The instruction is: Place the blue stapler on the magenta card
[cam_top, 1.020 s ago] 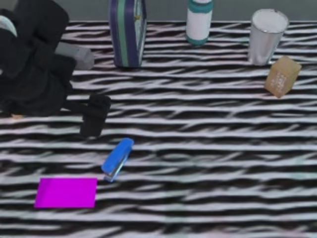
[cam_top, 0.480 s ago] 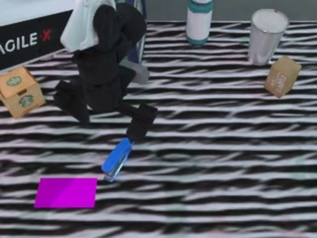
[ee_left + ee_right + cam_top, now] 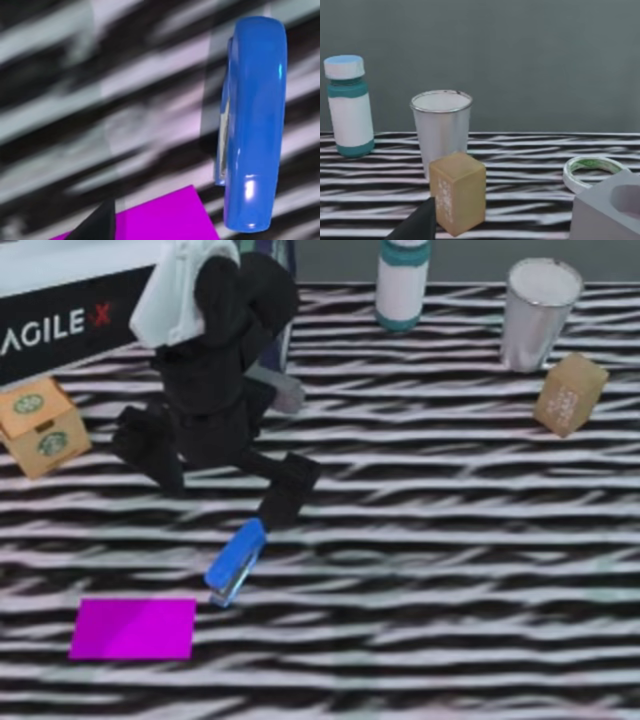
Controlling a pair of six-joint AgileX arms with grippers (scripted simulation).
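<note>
1. The left pincer (image 3: pixel 283 502) hangs over the striped worktop (image 3: pixel 450 570), just at the upper end of the blue stapler (image 3: pixel 237 561); I cannot tell how far its fingers are spread, and it has hold of nothing visible.
2. The blue stapler lies slanted on the worktop, one end toward 1 o'clock and the other toward 7 o'clock, off the magenta card (image 3: pixel 133 628).
3. The card lies flat at about 8 o'clock from the stapler, just beside its lower end; in the left wrist view the stapler (image 3: pixel 255 125) sits close to the card's corner (image 3: pixel 160 217).
4. The right arm is out of the top view; its wrist camera faces a silver cup (image 3: pixel 441 131), a tan box (image 3: pixel 458 199) and a white bottle (image 3: pixel 349 106).
</note>
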